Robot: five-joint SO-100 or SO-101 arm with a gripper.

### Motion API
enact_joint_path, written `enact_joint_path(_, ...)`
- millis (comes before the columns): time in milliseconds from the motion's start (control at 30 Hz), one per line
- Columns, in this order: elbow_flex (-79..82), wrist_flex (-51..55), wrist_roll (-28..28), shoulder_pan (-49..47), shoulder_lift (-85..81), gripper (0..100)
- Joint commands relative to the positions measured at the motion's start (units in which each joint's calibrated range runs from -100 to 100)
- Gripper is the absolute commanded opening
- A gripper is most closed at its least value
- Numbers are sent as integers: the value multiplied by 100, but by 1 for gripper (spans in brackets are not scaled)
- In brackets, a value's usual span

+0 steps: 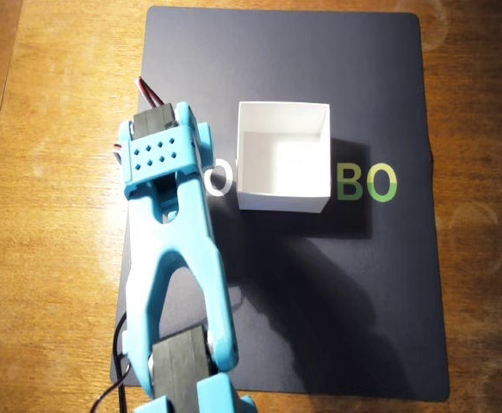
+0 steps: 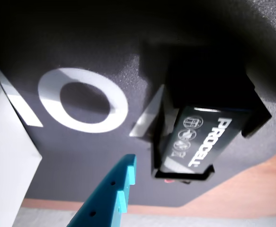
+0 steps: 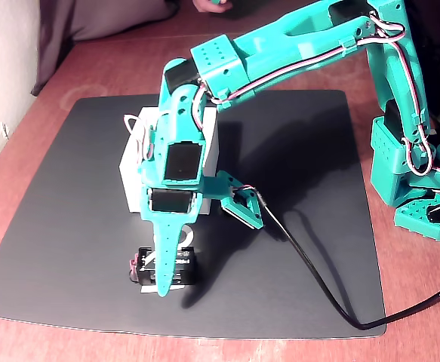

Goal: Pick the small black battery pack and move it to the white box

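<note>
black battery pack lying on dark mat, teal claw hanging over it, jaws parted, gripping nothing; white box sitting nearby.

Overhead straight down, fixed view oblique, both over the mat (wrist view close above it).

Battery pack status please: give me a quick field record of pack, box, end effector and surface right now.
battery pack: flat on the dark mat, outside the box, printed side up
white box: open, looks empty in the overhead view
end effector: lowered over the pack; jaws open, holding nothing
mat: dark, with printed lettering, on a wooden table
task: pack not yet in box
</note>
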Motion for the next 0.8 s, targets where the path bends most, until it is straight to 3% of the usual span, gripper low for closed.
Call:
enact_joint_path(0,-169,-29,25,-58,-33,45)
enact_joint_path(767,-251,-47,-8,-410,405,45)
